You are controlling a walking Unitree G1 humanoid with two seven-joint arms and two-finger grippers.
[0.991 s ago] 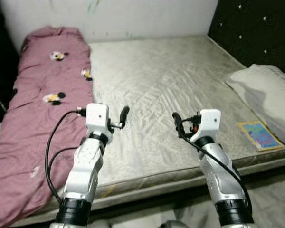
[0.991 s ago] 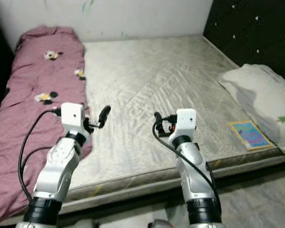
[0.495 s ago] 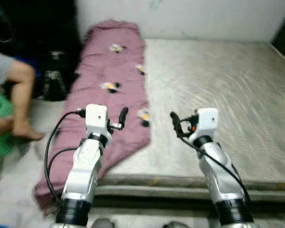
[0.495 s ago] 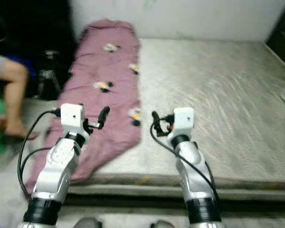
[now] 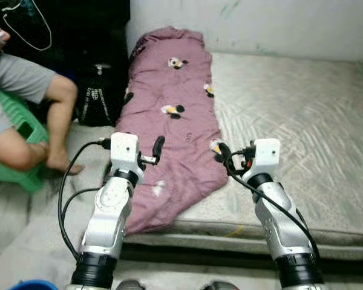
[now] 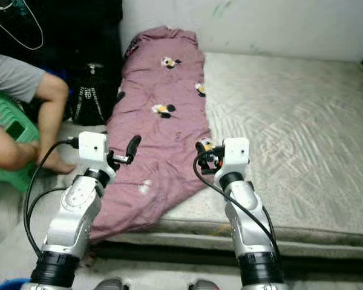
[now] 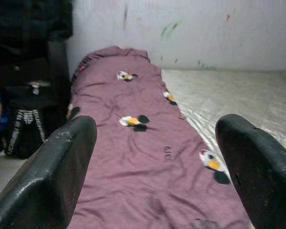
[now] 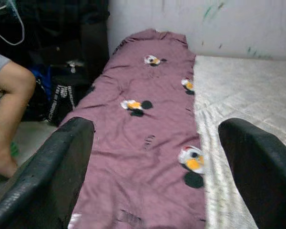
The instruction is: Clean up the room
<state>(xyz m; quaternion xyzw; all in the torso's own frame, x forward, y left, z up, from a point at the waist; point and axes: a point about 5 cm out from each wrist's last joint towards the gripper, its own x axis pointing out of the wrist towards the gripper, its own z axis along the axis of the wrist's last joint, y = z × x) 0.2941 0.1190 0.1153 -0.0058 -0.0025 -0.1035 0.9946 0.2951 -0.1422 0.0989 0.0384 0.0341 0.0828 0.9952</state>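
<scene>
A mauve blanket (image 5: 169,121) printed with small white, yellow and black cartoon figures lies lengthwise along the left edge of a bare grey mattress (image 5: 296,121), its far end bunched against the pale wall (image 5: 260,24) and its near end spilling over the mattress edge toward the floor (image 5: 24,217). The left gripper (image 5: 157,147) is held up in front of the robot above the draped near part of the blanket, its black fingers (image 7: 52,176) spread wide with nothing between them; its wrist view looks down the length of the blanket toward the wall. The right gripper (image 5: 221,154) is raised at about the same height, over the spot where the blanket's right edge meets the mattress, and its fingers (image 8: 257,176) are also spread apart and empty. Neither gripper touches the blanket. To the robot's left, a person sits on a green stool (image 5: 18,151), with a bare leg (image 5: 57,121) and foot on the floor and a white cord (image 5: 30,27) hanging near the hand. Between the person and the bed stands a black bag (image 5: 97,96) with white markings, just beside the blanket's left edge.
</scene>
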